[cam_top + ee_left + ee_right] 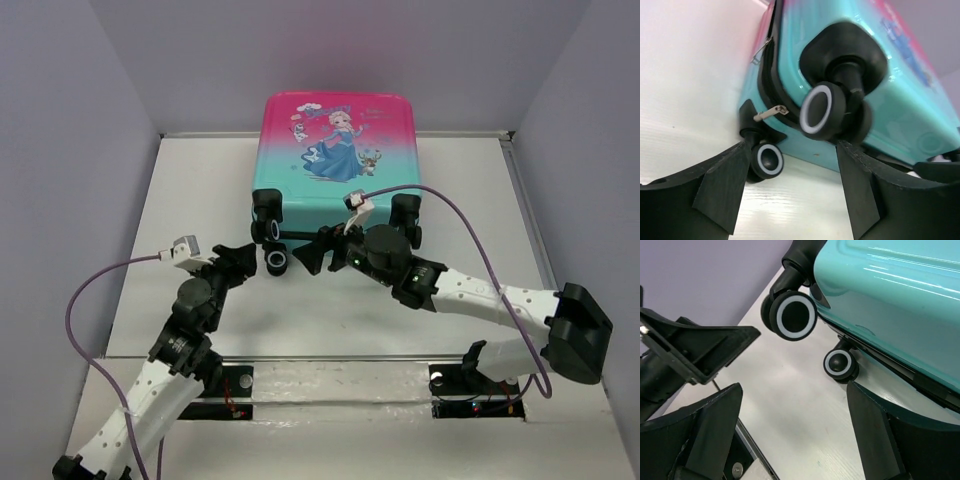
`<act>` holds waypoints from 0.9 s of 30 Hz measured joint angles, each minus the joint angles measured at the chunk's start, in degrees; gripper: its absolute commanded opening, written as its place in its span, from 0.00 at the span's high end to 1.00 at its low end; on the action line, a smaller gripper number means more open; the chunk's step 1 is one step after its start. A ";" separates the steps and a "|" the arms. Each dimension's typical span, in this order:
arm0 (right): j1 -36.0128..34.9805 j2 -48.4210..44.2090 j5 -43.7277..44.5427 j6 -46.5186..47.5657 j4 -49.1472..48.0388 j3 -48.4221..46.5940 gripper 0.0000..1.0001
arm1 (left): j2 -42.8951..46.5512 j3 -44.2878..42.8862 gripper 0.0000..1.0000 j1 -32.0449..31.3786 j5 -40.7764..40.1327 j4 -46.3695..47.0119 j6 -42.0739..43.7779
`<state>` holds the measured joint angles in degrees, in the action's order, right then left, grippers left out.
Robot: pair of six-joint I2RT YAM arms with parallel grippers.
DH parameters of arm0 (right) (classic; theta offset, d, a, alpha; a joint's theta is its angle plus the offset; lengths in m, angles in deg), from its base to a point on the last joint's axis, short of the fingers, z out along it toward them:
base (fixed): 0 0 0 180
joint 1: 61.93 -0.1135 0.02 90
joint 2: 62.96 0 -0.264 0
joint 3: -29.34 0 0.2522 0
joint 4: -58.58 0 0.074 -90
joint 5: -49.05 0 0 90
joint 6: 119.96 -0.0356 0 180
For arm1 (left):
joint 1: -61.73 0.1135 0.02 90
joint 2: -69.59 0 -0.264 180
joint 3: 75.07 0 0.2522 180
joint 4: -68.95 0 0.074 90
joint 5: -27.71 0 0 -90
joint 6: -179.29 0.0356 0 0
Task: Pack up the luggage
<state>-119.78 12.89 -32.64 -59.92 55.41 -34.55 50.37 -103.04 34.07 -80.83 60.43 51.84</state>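
Observation:
The luggage [335,160] lies flat and closed at the back of the table, princess print up, black wheels toward me. My left gripper [248,258] is open and empty, just in front of the near-left wheels [275,262]. In the left wrist view the luggage [900,90] fills the top right. A large wheel [816,110] and a smaller one [769,160] sit just beyond the open gripper [793,150], and a metal zipper pull [771,112] hangs at the seam. My right gripper [310,250] is open and empty beside the same corner. The right wrist view shows the luggage [890,295], two wheels [796,316] and the open gripper [794,387].
The white table [200,200] is boxed in by grey walls at the left, right and back. The left gripper's body [695,352] shows close by in the right wrist view. A rail [330,360] runs along the near edge by the arm bases.

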 measured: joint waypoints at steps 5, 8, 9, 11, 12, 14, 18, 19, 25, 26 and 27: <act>0.00 -3.34 1.97 -0.02 0.48 2.43 0.08 | 3.10 -5.44 0.07 -0.02 2.67 -5.40 -0.87; 0.02 -4.42 2.80 -0.04 1.29 3.78 0.07 | -0.83 -11.45 0.06 -0.02 4.13 -7.21 -0.52; 0.02 -4.52 2.93 -0.02 1.51 3.96 0.06 | -3.04 -13.53 0.05 -0.02 4.85 -7.32 -0.28; 0.00 -4.59 3.26 -0.02 1.92 4.13 0.06 | -7.08 -17.11 0.04 0.00 6.43 -7.72 0.31; 0.00 -4.59 3.32 -0.02 2.03 4.13 0.06 | -9.84 -18.84 0.04 -0.02 7.15 -7.82 0.66; 0.00 -4.59 3.32 -0.04 2.14 4.13 0.06 | -14.99 -21.86 0.04 -0.02 8.76 -8.35 1.55; 0.02 -4.59 3.32 -0.04 2.38 4.13 0.06 | -22.45 -24.41 0.06 -0.02 10.99 -9.31 3.26; 0.00 -4.59 3.32 -0.04 2.38 4.13 0.06 | -24.17 -24.46 0.08 0.00 11.50 -9.84 3.78; 0.00 -4.59 3.32 -0.04 2.40 4.13 0.06 | -29.11 -25.11 0.28 0.02 12.63 -11.34 5.25; 0.00 -4.59 3.32 -0.04 2.43 4.13 0.06 | -29.94 -25.38 0.34 0.04 12.81 -11.17 5.38; 0.00 -4.59 3.32 -0.04 2.40 4.13 0.06 | -30.38 -25.44 0.53 0.04 12.87 -11.04 5.68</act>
<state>-119.78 8.30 -29.31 -59.96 57.82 -30.42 19.99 -128.49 34.11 -67.96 49.39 57.52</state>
